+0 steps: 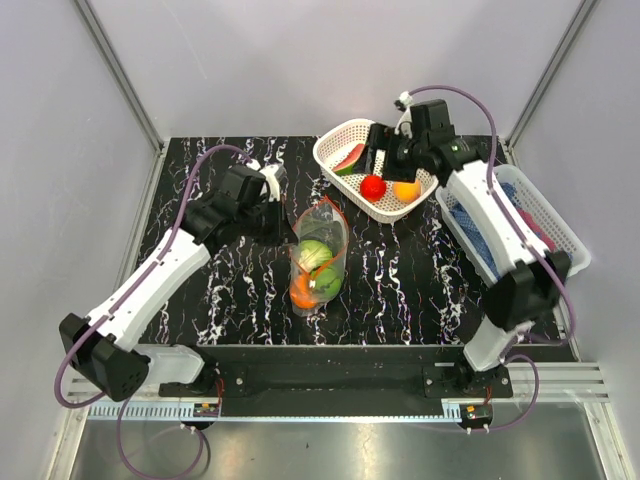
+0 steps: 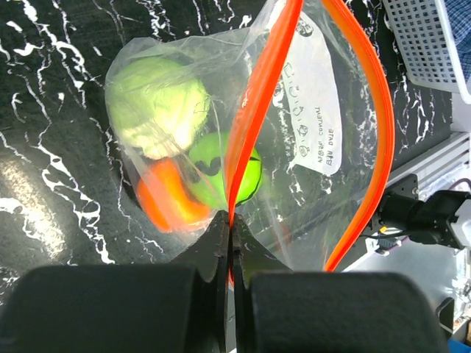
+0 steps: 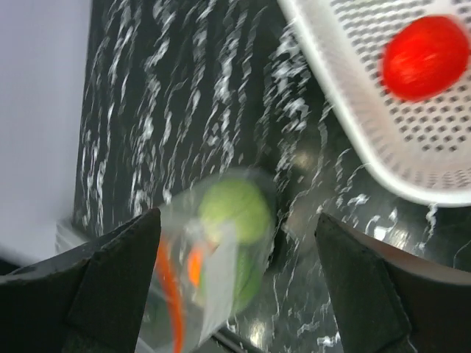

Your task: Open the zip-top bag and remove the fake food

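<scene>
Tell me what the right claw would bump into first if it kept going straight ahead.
Probably the clear, crinkly plastic zip-top bag with the pale green ball inside: it sits between the fingers of the open right claw. It's blurry, so it might touch the black marbled table first.

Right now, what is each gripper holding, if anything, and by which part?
The left gripper is shut on the bag, pinching its orange zip strip. The right gripper is open and holds nothing.
</scene>
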You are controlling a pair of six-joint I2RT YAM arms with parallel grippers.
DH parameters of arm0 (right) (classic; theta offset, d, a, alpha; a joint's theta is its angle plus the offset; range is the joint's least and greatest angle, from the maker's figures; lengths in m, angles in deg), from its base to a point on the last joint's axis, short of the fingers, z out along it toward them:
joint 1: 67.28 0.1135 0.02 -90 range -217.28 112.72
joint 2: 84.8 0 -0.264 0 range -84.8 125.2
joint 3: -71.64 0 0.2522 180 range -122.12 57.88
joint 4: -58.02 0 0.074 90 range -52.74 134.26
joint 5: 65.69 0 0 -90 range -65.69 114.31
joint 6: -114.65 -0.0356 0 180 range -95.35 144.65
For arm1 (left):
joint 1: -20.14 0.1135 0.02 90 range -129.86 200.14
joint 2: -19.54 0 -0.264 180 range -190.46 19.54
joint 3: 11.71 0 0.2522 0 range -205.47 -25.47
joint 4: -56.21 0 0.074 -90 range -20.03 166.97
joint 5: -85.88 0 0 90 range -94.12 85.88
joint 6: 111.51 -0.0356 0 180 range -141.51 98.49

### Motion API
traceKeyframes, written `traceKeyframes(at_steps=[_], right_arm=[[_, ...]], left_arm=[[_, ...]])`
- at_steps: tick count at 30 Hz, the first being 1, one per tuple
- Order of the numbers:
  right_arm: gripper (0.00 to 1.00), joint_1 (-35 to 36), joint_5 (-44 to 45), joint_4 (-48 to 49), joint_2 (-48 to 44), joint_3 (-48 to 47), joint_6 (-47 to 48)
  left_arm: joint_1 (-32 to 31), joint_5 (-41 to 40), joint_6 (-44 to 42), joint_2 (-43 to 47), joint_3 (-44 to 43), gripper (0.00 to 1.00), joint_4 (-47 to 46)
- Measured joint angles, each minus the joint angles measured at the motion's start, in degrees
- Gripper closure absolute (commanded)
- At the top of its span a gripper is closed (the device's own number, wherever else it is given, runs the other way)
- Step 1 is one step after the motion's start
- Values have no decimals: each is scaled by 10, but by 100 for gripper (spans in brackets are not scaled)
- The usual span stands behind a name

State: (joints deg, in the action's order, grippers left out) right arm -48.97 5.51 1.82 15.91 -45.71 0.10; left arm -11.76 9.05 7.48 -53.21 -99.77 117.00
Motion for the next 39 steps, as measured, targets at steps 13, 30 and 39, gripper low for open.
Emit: traceKeyframes(at_steps=[13, 30, 39], right_arm=[[55, 183, 19, -97, -98, 36, 63], [50, 244, 47, -113, 33, 44, 41], [23, 259, 43, -63, 30, 175, 26]], left_arm=[[0, 17, 32, -37, -35, 100, -7], [-4, 20, 71, -50, -36, 100, -28], [-6, 15, 81, -61, -29, 100, -44]])
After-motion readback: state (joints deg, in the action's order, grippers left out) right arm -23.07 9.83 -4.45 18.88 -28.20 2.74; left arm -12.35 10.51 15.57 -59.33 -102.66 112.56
